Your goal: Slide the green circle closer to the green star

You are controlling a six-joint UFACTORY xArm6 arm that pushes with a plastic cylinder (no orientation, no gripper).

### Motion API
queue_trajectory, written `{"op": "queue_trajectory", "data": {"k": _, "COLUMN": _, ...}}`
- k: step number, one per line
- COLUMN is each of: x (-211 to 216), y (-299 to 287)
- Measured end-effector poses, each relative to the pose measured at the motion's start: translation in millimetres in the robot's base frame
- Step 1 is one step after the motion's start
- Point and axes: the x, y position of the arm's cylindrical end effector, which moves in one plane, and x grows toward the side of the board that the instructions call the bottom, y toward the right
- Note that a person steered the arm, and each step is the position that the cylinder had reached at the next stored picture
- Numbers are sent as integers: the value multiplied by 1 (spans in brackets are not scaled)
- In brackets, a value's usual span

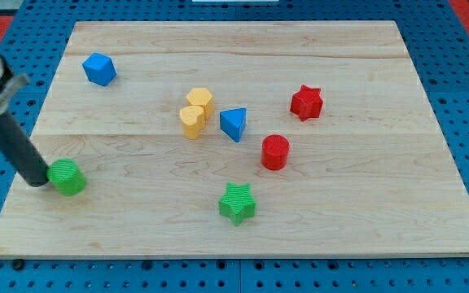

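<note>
Wooden board point(381, 220): my tip point(39, 182) touches round green circle point(68, 177); no claw.

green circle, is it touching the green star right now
No, the green circle sits near the board's left edge with my tip against its left side, while the green star lies apart toward the view's bottom centre.

— What can't you make out from here?

— My rod runs out of the view's top-left corner, so its upper part is cut off. My tip point(37, 181) sits against the green circle point(68, 177) on its left side; the rod's dark end seems to hide that edge, so I can't confirm contact.

— Anything else?

— The two yellow blocks point(195, 111) overlap; the rear one's shape is unclear.
</note>
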Motion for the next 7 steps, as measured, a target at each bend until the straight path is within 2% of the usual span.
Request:
{"op": "queue_trajectory", "data": {"k": 1, "x": 0, "y": 25}}
{"op": "queue_trajectory", "data": {"k": 2, "x": -10, "y": 14}}
{"op": "queue_trajectory", "data": {"k": 6, "x": 15, "y": 131}}
{"op": "queue_trajectory", "data": {"k": 7, "x": 15, "y": 137}}
